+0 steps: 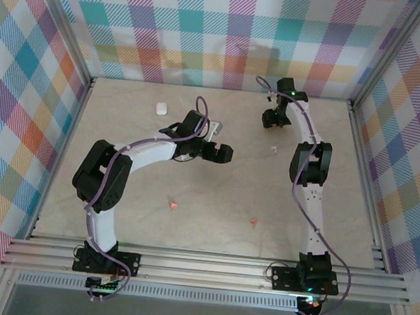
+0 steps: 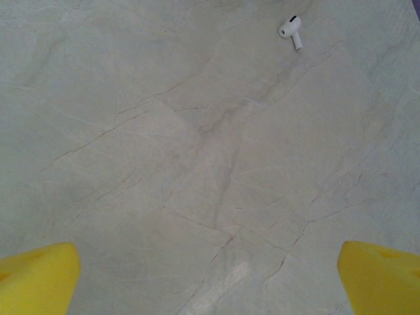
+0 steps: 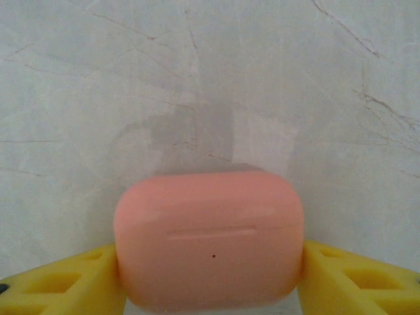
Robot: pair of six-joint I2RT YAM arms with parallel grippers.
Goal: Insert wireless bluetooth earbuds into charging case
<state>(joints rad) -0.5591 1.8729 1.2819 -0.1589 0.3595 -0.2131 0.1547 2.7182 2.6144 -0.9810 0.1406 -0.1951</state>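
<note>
A salmon-pink charging case (image 3: 209, 230), lid closed, sits on the table at the back right with my right gripper (image 3: 210, 279) shut on it, one yellow finger (image 3: 59, 285) pressed against each side. From above, the right gripper (image 1: 269, 120) points down at the far table. My left gripper (image 2: 210, 282) is open with bare table between its yellow fingertips (image 2: 36, 279), hovering mid-table (image 1: 222, 153). A white earbud (image 2: 292, 29) lies ahead of it, apart from it; from above it shows as a white earbud (image 1: 273, 149). Two pink earbuds (image 1: 172, 205) (image 1: 253, 221) lie nearer the front.
A white charging case (image 1: 160, 109), closed, rests at the back left of the marble-look table (image 1: 214, 188). Metal rails (image 1: 199, 265) run along the near edge, and plaid walls close in the left, right and back sides.
</note>
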